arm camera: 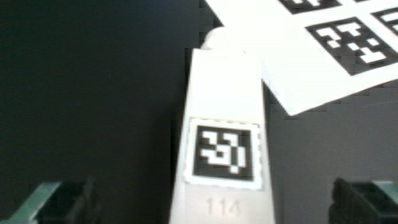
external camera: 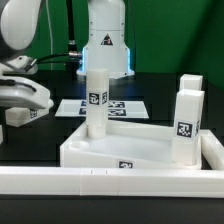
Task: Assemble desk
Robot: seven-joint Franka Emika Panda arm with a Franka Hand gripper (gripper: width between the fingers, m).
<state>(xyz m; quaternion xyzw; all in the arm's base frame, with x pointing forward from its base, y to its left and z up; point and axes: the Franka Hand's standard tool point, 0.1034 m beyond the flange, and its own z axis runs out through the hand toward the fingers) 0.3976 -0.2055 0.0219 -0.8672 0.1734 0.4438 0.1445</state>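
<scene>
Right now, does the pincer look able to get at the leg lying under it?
Probably yes: the pincer stands open with a finger on each side of the leg, and nothing lies between them. The marker board lies off to one side.

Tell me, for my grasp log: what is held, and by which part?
Nothing is held. The fingers stand open on either side of a leg, not touching it.

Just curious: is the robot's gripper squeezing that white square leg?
No: the gripper is open, its fingers standing clear on either side of the white square leg.
</scene>
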